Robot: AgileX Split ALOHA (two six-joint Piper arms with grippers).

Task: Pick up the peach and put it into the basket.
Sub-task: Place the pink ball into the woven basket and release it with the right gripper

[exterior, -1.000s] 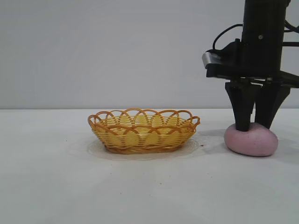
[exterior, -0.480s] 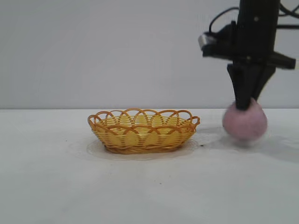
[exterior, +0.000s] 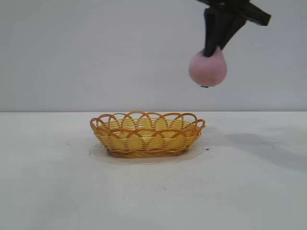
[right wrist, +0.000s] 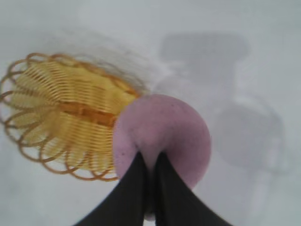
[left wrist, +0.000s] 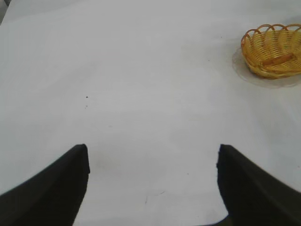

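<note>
The pink-mauve peach [exterior: 207,70] hangs high in the air, pinched at its pointed top by my right gripper [exterior: 214,50], which is shut on it. It is above and just right of the right end of the yellow-orange wicker basket [exterior: 146,134], which stands on the white table. In the right wrist view the peach [right wrist: 164,132] sits between the black fingertips [right wrist: 137,162], with the basket [right wrist: 66,117] below and beside it. My left gripper [left wrist: 153,162] is open and empty over bare table, with the basket [left wrist: 273,49] far off.
The white table [exterior: 153,191] has only small dark specks on it. A plain pale wall stands behind. The peach's shadow [exterior: 261,143] lies on the table right of the basket.
My right gripper closed on the peach, lifted it off the table at the right and carried it up and leftward toward the basket. The basket has not moved.
</note>
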